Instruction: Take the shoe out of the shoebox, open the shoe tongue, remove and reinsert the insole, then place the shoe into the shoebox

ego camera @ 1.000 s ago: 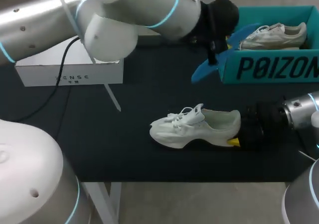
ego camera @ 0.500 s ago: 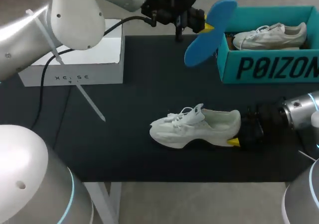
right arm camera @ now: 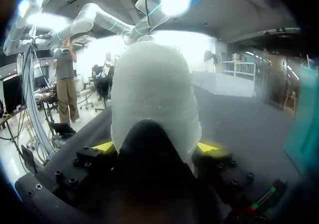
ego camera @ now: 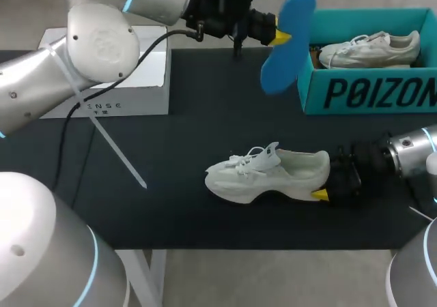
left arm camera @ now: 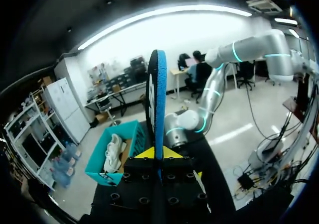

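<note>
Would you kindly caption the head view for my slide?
Left gripper holds the blue insole aloft; right gripper grips the white shoe.

white shoe (right arm camera: 154, 84), heel nearest, clamped from both sides by right hand (right arm camera: 155, 147)

In the head view the teal cardboard shoebox (ego camera: 321, 92) runs off the right edge. Its front wall hides the sole of the pale trainer (ego camera: 372, 48) lying inside. The left arm (ego camera: 34, 95) covers part of the white rectangular carton (ego camera: 136, 95).

The flat blue foam insole (ego camera: 283, 48) hides one finger of the left gripper (ego camera: 276, 37), so only one yellow tip shows there. Behind the heel of the white lace-up shoe (ego camera: 266, 174), the right gripper (ego camera: 326, 184) shows a single yellow tip low down, and the other is hidden.

In the right wrist view that heel fills the space between the fingers and hides the shoe's toe and laces. The dark mass nearest the camera is too blurred to make out.

In the left wrist view the insole is seen edge-on, with its printed black face just showing and its lower end hidden by the gripper body.
</note>
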Robot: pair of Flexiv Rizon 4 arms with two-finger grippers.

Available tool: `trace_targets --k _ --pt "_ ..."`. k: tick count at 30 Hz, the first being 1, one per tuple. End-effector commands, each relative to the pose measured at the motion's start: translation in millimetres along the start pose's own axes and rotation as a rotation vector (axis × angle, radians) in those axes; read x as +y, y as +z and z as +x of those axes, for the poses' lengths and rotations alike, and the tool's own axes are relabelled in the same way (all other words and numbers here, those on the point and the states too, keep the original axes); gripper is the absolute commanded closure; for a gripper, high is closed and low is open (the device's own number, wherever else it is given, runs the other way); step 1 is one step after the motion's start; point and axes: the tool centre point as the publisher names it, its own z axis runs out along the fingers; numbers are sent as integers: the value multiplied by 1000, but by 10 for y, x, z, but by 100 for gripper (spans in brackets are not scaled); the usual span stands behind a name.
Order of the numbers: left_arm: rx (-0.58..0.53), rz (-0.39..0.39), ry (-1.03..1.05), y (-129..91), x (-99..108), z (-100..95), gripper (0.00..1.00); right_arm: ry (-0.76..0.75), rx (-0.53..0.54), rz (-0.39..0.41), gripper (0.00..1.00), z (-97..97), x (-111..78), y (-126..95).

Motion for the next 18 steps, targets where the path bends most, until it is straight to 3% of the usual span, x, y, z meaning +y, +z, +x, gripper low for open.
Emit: trace_targets --k 1,4,11,18 --pt "216 142 -111 -198 33 -277 100 0 -1 2 100 -3 -74 63" --pt "339 189 -180 -300 17 -451 100 0 -1 2 100 -3 -74 63" --pt "467 236 -277 -512 -17 -818 100 0 -1 2 100 -3 -74 63" --pt "497 220 -310 -713 -208 -962 100 0 -1 2 100 -3 -74 63"
